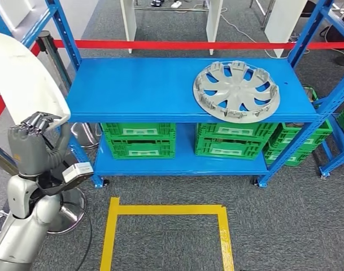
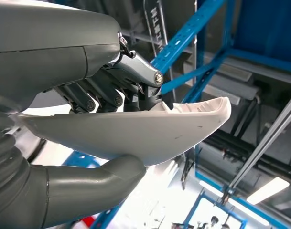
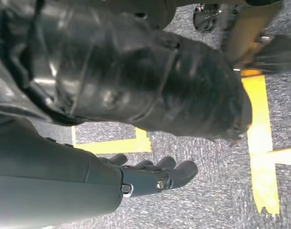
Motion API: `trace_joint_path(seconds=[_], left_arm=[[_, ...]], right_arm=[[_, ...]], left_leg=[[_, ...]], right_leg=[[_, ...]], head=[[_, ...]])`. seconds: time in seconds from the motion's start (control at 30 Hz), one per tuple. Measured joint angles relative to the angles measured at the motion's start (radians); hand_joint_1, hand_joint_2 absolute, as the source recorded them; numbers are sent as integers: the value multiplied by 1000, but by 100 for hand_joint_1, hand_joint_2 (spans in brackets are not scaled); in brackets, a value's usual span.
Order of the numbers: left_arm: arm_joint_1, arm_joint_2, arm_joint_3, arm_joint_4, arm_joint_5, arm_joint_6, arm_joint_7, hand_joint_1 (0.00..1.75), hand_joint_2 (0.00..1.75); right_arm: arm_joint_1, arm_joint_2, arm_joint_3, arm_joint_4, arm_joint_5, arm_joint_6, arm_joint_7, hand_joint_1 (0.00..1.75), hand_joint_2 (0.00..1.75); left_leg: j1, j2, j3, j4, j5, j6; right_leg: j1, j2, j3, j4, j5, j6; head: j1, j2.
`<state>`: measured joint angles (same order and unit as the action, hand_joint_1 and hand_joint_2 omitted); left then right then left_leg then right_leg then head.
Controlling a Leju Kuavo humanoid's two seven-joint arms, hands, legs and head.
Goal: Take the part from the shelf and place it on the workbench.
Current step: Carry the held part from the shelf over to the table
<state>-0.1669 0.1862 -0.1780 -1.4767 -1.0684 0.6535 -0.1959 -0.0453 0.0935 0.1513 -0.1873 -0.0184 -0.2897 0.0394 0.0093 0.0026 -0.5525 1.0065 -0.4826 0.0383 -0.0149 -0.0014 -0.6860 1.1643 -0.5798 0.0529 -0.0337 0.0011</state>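
Observation:
My left hand is raised at the left edge of the head view and grips a white curved panel part by its lower rim. In the left wrist view the thumb lies under the white part and the dark fingers press on its upper face. A silver wheel cover lies flat on the right half of the blue shelf's top board. My right hand hangs over the grey carpet with its fingers stretched out and nothing in it.
Green crates stand on the shelf's lower board, with more at the right. Yellow tape marks a square on the carpet before the shelf. A red barrier band runs behind, and a stanchion base stands by my left arm.

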Motion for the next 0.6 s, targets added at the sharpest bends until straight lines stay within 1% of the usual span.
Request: trace_joint_path(seconds=[0.03,0.07,0.1,0.13,0.17,0.2,0.23,0.27,0.3,0.33,0.37,0.4,0.43,0.47,0.5,0.53,0.57,0.6], left_arm=[[12,-7,2,0,-5,0,1,175,175],[24,-14,5,0,-12,0,1,175,175],[35,-21,10,1,-16,0,-1,175,175],[43,-28,17,2,-16,0,-7,175,175],[49,-34,24,3,-13,0,-15,175,175],[51,-40,33,5,-7,0,-24,175,175],[50,-44,40,7,-1,0,-31,175,175],[46,-47,47,10,4,0,-36,175,175],[41,-48,53,12,8,0,-37,175,175],[35,-49,60,14,12,0,-39,175,175],[31,-49,67,15,19,0,-42,175,175],[29,-49,75,16,26,0,-46,175,175],[29,-49,83,16,34,0,-50,175,175],[30,-48,91,16,42,0,-54,175,175],[31,-47,97,16,47,0,-57,175,175],[33,-47,102,16,51,0,-61,175,175],[36,-46,106,16,53,0,-65,175,175],[41,-46,111,16,54,0,-69,175,175]], right_arm=[[0,0,0,0,3,-4,-11,0,0],[0,0,0,0,6,-8,-21,0,0],[0,-1,-1,0,8,-13,-27,0,0],[1,-3,-1,1,10,-19,-28,0,0],[1,-7,-2,1,10,-26,-23,0,0],[1,-14,-4,1,7,-31,-13,0,0],[0,-21,-8,1,4,-35,0,0,0],[0,-29,-13,2,-1,-38,12,0,0],[-1,-35,-18,2,-6,-40,23,0,0],[-1,-40,-24,3,-12,-40,31,0,0],[1,-43,-30,3,-19,-38,36,0,0],[3,-45,-36,3,-23,-34,36,0,0],[6,-46,-41,3,-27,-27,29,0,0],[9,-45,-46,3,-30,-18,14,0,0],[10,-45,-50,3,-33,-7,-14,0,0],[11,-43,-54,3,-38,7,-53,0,0],[10,-41,-60,3,-42,21,-104,0,0],[7,-39,-65,2,-44,36,-167,0,0]], left_leg=[[-2,1,-16,1,13,3],[-5,1,-34,1,26,3],[-7,2,-52,2,38,4],[-8,2,-69,4,51,3],[-10,2,-85,5,63,2],[-11,1,-98,7,74,-1],[-13,1,-108,9,84,-4],[-15,1,-116,11,96,-7],[-16,1,-121,10,107,-12],[-16,1,-125,9,119,-18],[-14,1,-129,9,126,-24],[-12,0,-133,13,117,-30],[-10,-1,-139,33,87,-36],[-8,-2,-148,72,38,-42],[-7,-2,-158,129,-20,-47],[-6,-2,-166,195,-67,-52],[-5,-2,-169,255,-90,-55],[-4,-2,-164,294,-86,-57]], right_leg=[[1,0,-12,63,-39,1],[2,0,-15,113,-52,0],[3,0,-5,137,-39,-1],[4,0,19,132,-9,-4],[7,0,60,95,22,-9],[10,0,116,31,38,-15],[12,0,178,-49,35,-21],[15,0,225,-121,20,-26],[17,0,254,-171,3,-30],[18,0,262,-196,-3,-33],[17,-2,254,-200,1,-38],[16,-3,245,-200,10,-43],[14,-5,236,-201,22,-50],[12,-8,224,-203,35,-56],[13,-8,213,-202,47,-60],[14,-10,201,-201,59,-63],[14,-10,187,-197,71,-63],[14,-11,171,-192,82,-63]], head=[[1,0],[1,0],[1,0],[1,0],[1,0],[1,0],[0,0],[0,0],[-1,0],[-1,0],[0,0],[1,0],[0,0],[-1,0],[-3,0],[-4,0],[-4,0],[-5,0]])
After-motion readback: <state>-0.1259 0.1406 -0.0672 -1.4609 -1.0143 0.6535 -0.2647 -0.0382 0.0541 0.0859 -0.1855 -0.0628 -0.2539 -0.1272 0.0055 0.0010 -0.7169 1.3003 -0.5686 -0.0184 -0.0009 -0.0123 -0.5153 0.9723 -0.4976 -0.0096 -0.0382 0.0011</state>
